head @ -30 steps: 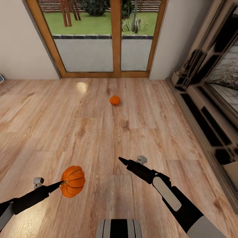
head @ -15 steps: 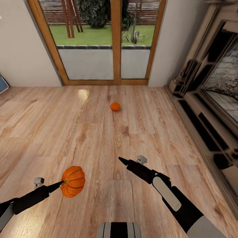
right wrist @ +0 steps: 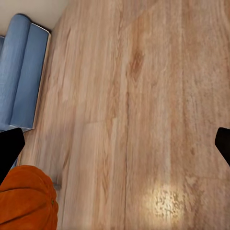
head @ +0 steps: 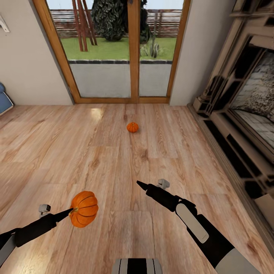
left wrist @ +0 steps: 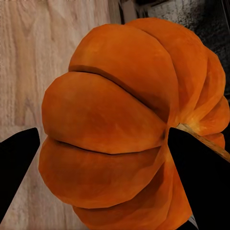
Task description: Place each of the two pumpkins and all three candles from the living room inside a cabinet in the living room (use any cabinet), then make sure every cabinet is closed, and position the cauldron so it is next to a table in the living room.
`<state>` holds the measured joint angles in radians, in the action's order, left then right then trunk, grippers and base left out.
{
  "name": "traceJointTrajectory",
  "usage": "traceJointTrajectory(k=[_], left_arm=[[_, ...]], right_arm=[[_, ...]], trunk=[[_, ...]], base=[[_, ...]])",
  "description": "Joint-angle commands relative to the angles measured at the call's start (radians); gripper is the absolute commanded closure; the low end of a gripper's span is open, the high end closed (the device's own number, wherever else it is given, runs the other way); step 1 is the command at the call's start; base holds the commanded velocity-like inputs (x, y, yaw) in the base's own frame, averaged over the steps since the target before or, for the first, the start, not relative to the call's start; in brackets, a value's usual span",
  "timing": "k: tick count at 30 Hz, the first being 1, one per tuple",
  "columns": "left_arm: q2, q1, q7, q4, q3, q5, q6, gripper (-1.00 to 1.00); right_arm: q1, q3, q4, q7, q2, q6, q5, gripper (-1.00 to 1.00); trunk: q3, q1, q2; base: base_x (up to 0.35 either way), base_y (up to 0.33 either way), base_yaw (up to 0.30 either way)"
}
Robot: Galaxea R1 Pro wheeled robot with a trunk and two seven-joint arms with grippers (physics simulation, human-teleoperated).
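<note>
Lower left of the head view: left pincer (head: 72, 210) clamped on a ribbed orange pumpkin (head: 84, 209), lifted above the wooden floor (head: 114, 160). Frame centre: second pumpkin (head: 132, 127) on the floor before the glass doors (head: 114, 49). Lower middle: right pincer (head: 152, 185) spread wide, empty. Probably light, rigid, smooth-skinned; best gripped across the ribs at the widest girth.
</note>
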<state>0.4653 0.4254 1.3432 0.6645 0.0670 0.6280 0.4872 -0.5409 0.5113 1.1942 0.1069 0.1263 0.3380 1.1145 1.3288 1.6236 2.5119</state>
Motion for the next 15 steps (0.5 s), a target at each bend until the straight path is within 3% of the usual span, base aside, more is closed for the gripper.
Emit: traceJointTrajectory(k=[1,6,15], left_arm=[[0.0,0.0,0.002,0.0,0.0,0.003,0.01,1.0],[0.0,0.0,0.001,0.0,0.001,0.003,0.01,1.0],[0.001,0.0,0.001,0.0,0.001,0.002,0.011,1.0]], right_arm=[[-0.001,0.001,0.0,0.0,0.001,0.002,0.005,-1.0],[-0.001,0.001,0.0,0.0,0.0,0.001,0.004,-1.0],[-0.001,0.0,0.001,0.0,-0.004,0.002,0.002,-1.0]], trunk=[[0.001,0.0,0.0],[-0.003,0.0,0.0],[-0.005,0.0,0.0]], base=[[0.0,0.0,0.0],[0.083,0.0,0.0],[0.3,0.0,0.0]])
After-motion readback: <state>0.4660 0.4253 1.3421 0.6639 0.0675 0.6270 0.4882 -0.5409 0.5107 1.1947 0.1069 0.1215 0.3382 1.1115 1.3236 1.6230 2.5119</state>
